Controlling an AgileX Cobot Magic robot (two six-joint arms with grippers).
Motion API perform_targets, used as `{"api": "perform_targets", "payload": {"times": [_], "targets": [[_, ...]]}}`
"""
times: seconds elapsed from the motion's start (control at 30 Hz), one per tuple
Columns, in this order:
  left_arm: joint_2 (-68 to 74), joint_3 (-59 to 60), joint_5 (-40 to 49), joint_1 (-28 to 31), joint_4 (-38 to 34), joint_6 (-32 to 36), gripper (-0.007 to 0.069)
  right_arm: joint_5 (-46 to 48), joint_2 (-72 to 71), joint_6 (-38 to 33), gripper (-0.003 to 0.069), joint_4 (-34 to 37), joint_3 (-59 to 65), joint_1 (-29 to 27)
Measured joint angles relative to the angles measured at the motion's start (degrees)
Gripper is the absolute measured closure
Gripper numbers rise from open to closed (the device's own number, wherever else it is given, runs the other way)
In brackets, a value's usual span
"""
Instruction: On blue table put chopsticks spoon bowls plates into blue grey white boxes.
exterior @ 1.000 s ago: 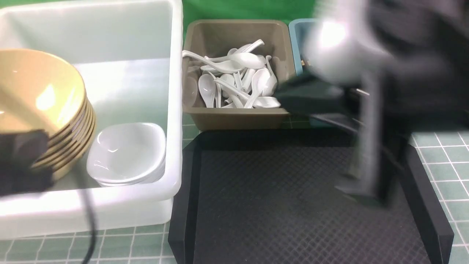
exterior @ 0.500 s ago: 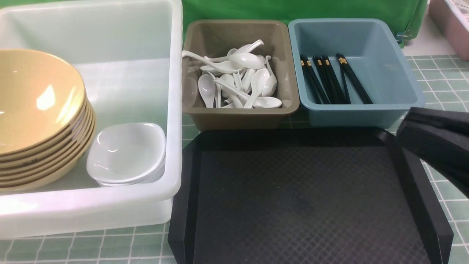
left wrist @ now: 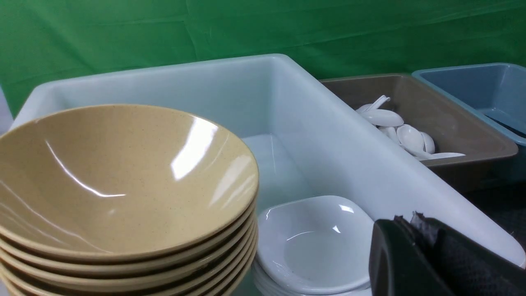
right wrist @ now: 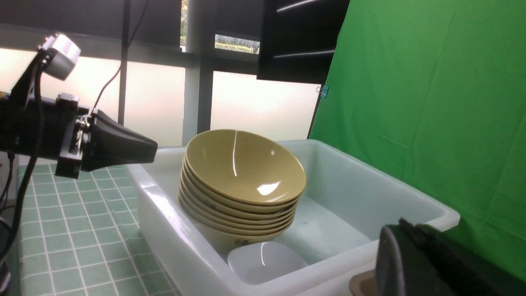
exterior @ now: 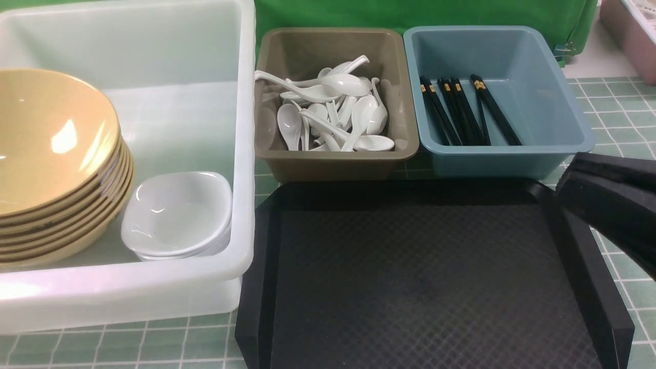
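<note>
A stack of several tan bowls and stacked white plates sit in the big white box. Several white spoons lie in the olive-grey box. Several black chopsticks lie in the blue box. My right gripper is shut and empty at the right edge, over the tray's corner. It also shows in the right wrist view. My left gripper is shut and empty, near the white box's front wall beside the plates. It is outside the front view.
A black textured tray fills the front middle, with nothing on it. The tiled blue table shows at the right and along the front. A green cloth hangs behind the boxes. A pink bin stands at the far right.
A second ago my right arm swept blurred in front of the blue box; it has pulled back to the right edge. My left gripper has left the front view's lower left.
</note>
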Motion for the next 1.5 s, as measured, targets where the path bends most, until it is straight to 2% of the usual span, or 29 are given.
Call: {"api": "perform_targets", "payload": {"times": [0.23, 0.37, 0.47, 0.57, 0.77, 0.93, 1.1, 1.27, 1.5], "targets": [[0.0, 0.0, 0.0, 0.0, 0.0, 0.0, 0.0623, -0.99, -1.19, -0.43, 0.0596, 0.0, 1.7, 0.0], [0.0, 0.0, 0.0, 0.0, 0.0, 0.0, 0.0623, -7.19, -7.4, -5.27, 0.0608, 0.75, 9.05, -3.22], [0.0, 0.0, 0.0, 0.0, 0.0, 0.0, 0.0623, -12.37, -11.93, -4.76, 0.0608, 1.3, 15.8, -11.52], [0.0, 0.0, 0.0, 0.0, 0.0, 0.0, 0.0623, -12.52, -16.5, 0.38, 0.0608, 1.57, 21.66, -22.41], [0.0, 0.0, 0.0, 0.0, 0.0, 0.0, 0.0623, -5.13, -24.61, 11.6, 0.0608, -0.88, 30.52, -44.28], [0.0, 0.0, 0.0, 0.0, 0.0, 0.0, 0.0623, 4.85, -33.2, 14.04, 0.0608, -3.7, 35.36, -55.22], [0.0, 0.0, 0.0, 0.0, 0.0, 0.0, 0.0623, 9.81, -35.95, 14.29, 0.0608, -4.09, 38.82, -59.03], [0.0, 0.0, -0.07, 0.0, 0.0, 0.0, 0.0623, 14.34, -36.06, 15.54, 0.0608, -4.09, 38.87, -59.03], [0.0, 0.0, 0.01, 0.0, 0.0, 0.0, 0.0623, 14.54, -36.08, 15.54, 0.0606, -4.09, 38.87, -59.03]]}}
